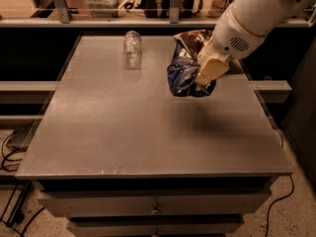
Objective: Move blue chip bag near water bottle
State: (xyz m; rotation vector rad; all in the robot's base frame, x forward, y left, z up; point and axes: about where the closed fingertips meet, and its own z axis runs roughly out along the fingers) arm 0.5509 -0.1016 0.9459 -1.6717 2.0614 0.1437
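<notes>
The blue chip bag (pixel 181 73), crumpled dark blue foil with white patches, hangs above the grey table (pixel 123 132), held by my gripper (pixel 206 73). The gripper is shut on the bag's right side, its cream finger (pixel 211 69) pressed over the foil. The water bottle (pixel 132 49), small, clear and ribbed, stands at the back of the table, to the left of the bag with a gap between them. The white arm reaches in from the upper right.
A brown and yellow chip bag (pixel 190 39) lies at the back of the table, partly hidden behind the held bag and the arm. A shelf (pixel 98 19) with clutter runs behind the table. Drawers sit below the front edge. Cables lie on the floor.
</notes>
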